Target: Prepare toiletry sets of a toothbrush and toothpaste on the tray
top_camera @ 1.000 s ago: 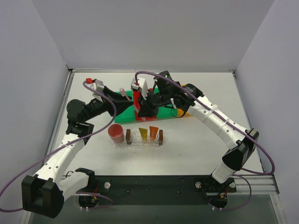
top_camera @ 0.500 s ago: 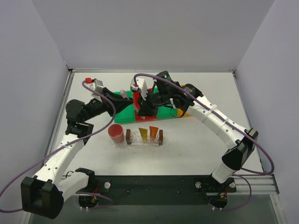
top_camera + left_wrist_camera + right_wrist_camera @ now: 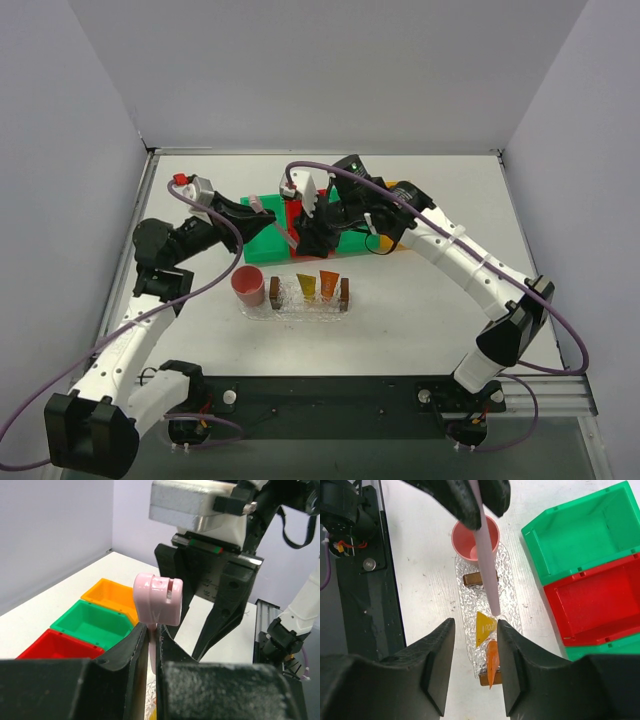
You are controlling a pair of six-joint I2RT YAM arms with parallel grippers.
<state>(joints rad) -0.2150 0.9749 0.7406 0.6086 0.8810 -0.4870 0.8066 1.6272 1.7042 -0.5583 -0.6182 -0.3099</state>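
Above the bins (image 3: 260,245) toward the tabletop's far edge, my left gripper (image 3: 151,639) has jaws clamped on the toothbrush (image 3: 157,597); right gripper (image 3: 475,625) jaws apart, just beside it. Step, I reckon: carrying brush to tray (image 3: 275,292), toothpaste (image 3: 329,283) already there. Next: lower into pink cup; cup (image 3: 248,287) crowds tray's left end, R arm close.

Slim whitish-pink plastic toothbrush (image 3: 486,565) held aloft; yellow wedge-shaped toothpaste tube (image 3: 484,627) and orange toothpaste tube (image 3: 491,662) in the small clear plastic tray (image 3: 471,579).
The toothbrush is tilted, clear of the worktop, pinched in the left gripper (image 3: 151,635)'s closed jaws. The two tubes sit just beside each other between the tray's dark brown end blocks.
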